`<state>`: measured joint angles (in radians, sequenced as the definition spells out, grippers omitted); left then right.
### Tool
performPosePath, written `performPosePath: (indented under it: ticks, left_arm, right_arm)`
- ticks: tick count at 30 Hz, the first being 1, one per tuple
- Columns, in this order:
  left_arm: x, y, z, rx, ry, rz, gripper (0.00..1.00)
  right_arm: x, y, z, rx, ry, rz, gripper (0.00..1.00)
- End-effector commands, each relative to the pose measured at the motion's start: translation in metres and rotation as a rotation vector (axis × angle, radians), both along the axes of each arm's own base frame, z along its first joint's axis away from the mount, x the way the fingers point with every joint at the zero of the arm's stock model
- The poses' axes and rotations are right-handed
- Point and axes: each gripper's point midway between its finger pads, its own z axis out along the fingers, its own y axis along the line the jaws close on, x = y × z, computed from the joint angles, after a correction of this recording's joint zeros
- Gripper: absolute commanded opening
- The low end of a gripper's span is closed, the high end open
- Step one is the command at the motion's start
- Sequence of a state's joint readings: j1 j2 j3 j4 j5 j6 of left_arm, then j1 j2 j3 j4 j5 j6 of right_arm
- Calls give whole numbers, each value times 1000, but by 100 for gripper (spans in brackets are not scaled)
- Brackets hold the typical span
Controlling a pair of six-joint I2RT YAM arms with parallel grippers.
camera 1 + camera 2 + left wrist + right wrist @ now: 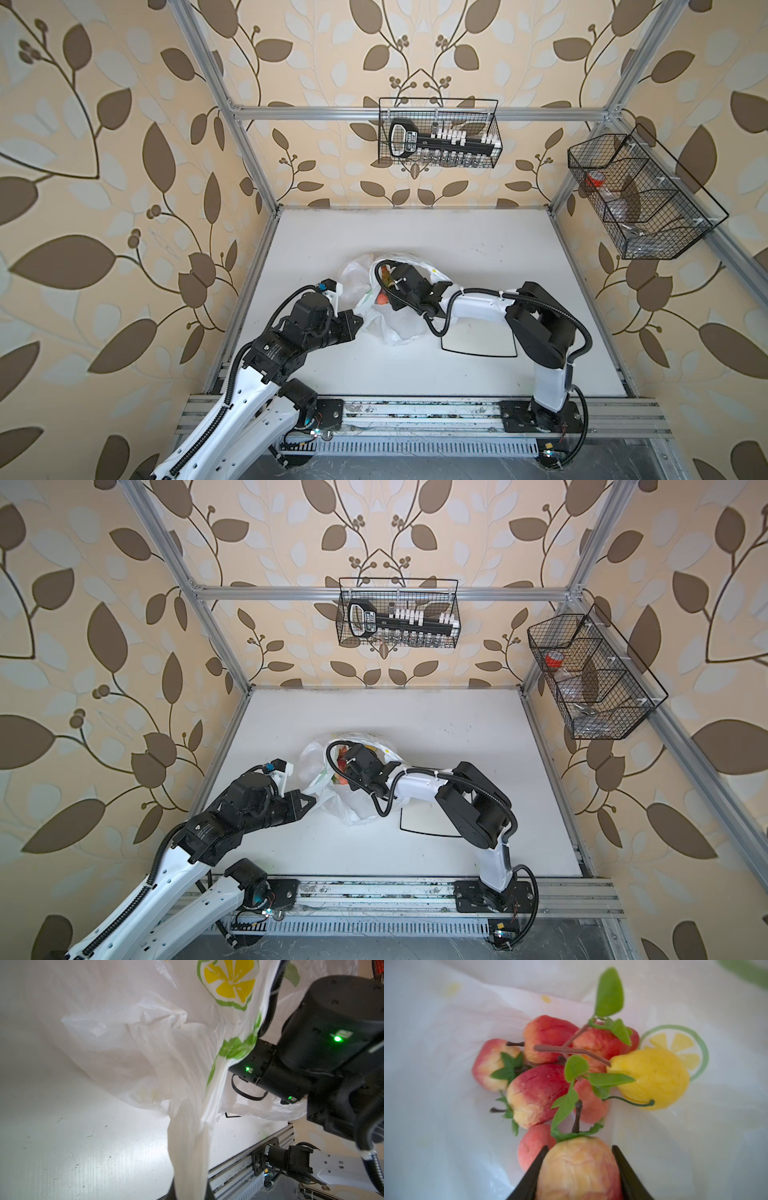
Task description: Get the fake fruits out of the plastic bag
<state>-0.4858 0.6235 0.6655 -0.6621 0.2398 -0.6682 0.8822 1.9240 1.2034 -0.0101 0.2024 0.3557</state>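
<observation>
The plastic bag [395,328] [353,808] lies crumpled mid-table in both top views, white with lemon-slice prints [230,980]. My left gripper [191,1194] [358,322] is shut on a twisted strip of the bag [187,1147] and holds it taut at the bag's left side. My right wrist [409,282] reaches into the bag's mouth, which hides the gripper in both top views. Inside, my right gripper [579,1147] is shut on a pale peach-red fake fruit [577,1172] with a dark stem. Beyond it lie several red fake fruits [537,1093] and a yellow lemon [652,1076].
A square white plate with a black rim [478,354] [428,832] lies on the table under the right forearm. Wire baskets hang on the back wall [438,133] and the right frame [640,195]. An aluminium rail [415,415] runs along the table's front edge.
</observation>
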Motion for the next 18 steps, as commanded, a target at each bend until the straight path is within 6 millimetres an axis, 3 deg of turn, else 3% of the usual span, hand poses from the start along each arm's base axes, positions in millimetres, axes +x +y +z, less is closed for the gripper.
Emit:
performPosePath:
  ticks: [1,11,18]
  left_arm:
    - [1,1,-3,8,2,17,0]
    - [-6,4,-15,16,45,20,0]
    - [-10,7,-14,16,45,26,0]
  right_arm:
    - [-23,6,-6,24,31,85,37]
    - [-35,-5,-44,-59,96,89,43]
    - [-37,0,-32,-90,64,103,53]
